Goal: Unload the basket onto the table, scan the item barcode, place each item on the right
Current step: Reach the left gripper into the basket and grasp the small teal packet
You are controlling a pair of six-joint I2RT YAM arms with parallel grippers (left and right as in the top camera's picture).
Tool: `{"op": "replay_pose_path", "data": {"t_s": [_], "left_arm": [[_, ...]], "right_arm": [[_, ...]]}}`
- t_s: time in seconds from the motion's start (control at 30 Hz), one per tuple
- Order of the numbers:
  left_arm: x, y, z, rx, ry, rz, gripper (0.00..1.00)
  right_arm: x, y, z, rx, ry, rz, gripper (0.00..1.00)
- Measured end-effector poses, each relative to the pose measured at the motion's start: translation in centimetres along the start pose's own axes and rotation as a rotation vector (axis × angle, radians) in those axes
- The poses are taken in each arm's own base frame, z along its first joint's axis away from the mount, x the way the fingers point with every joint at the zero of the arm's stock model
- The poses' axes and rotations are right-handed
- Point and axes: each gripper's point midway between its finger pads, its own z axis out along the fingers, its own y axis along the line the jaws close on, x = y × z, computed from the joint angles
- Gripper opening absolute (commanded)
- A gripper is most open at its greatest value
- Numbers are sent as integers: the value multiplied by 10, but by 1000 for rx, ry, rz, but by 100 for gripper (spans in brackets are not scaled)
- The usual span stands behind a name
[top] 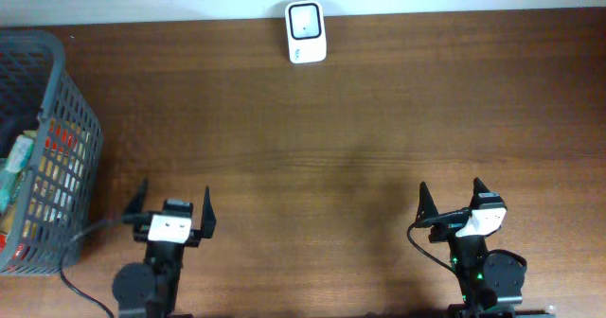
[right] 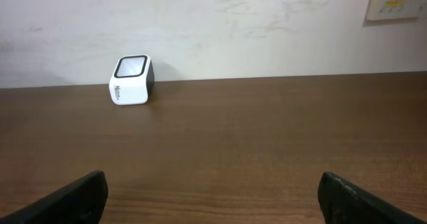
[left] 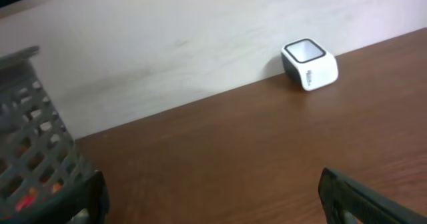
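Observation:
A white barcode scanner [top: 306, 32] with a dark window stands at the table's far edge, against the wall; it also shows as the scanner [left: 309, 65] and the scanner [right: 131, 80] in the wrist views. Packaged items [top: 28, 167] lie inside a grey mesh basket [top: 57, 81] at the far left; no barcode can be made out. My left gripper [top: 170, 204] sits near the front edge, just right of the basket, open and empty. Near the front right my right gripper [top: 451, 197] is open too, nothing between its fingers.
The basket's wall [left: 33, 144] stands close to my left gripper's left finger. A black cable [top: 80, 233] runs from the left arm past the basket's corner. A white wall [right: 213, 24] rises right behind the table's far edge.

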Motion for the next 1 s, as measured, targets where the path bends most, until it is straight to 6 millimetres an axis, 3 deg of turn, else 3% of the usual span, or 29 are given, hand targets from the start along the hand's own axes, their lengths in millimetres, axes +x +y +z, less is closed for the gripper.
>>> {"op": "replay_pose_path", "data": {"t_s": [0.13, 0.2, 0.33, 0.47, 0.57, 0.67, 0.73, 0.8, 0.9, 0.97, 1.0], "left_arm": [[-24, 1, 12, 65, 59, -10, 99], [-51, 4, 25, 114, 88, -18, 99], [-86, 9, 45, 201, 210, -47, 99], [-124, 18, 80, 290, 391, -91, 99], [-138, 23, 96, 344, 553, -126, 99], [-170, 37, 134, 357, 585, -134, 99], [-180, 45, 148, 332, 559, -122, 99], [-193, 62, 162, 247, 499, -87, 99], [-201, 109, 171, 30, 467, -39, 99], [-191, 172, 163, -185, 491, -44, 100], [-187, 187, 158, -233, 504, -52, 99]], "right_arm": [[1, 0, 0, 0, 2, 0, 99], [1, 0, 0, 0, 3, 0, 99], [1, 0, 0, 0, 3, 0, 99], [1, 0, 0, 0, 5, 0, 99], [1, 0, 0, 0, 6, 0, 99], [1, 0, 0, 0, 5, 1, 99], [1, 0, 0, 0, 5, 0, 99], [1, 0, 0, 0, 5, 0, 99], [1, 0, 0, 0, 5, 0, 99], [1, 0, 0, 0, 5, 0, 99], [1, 0, 0, 0, 5, 0, 99]]}}
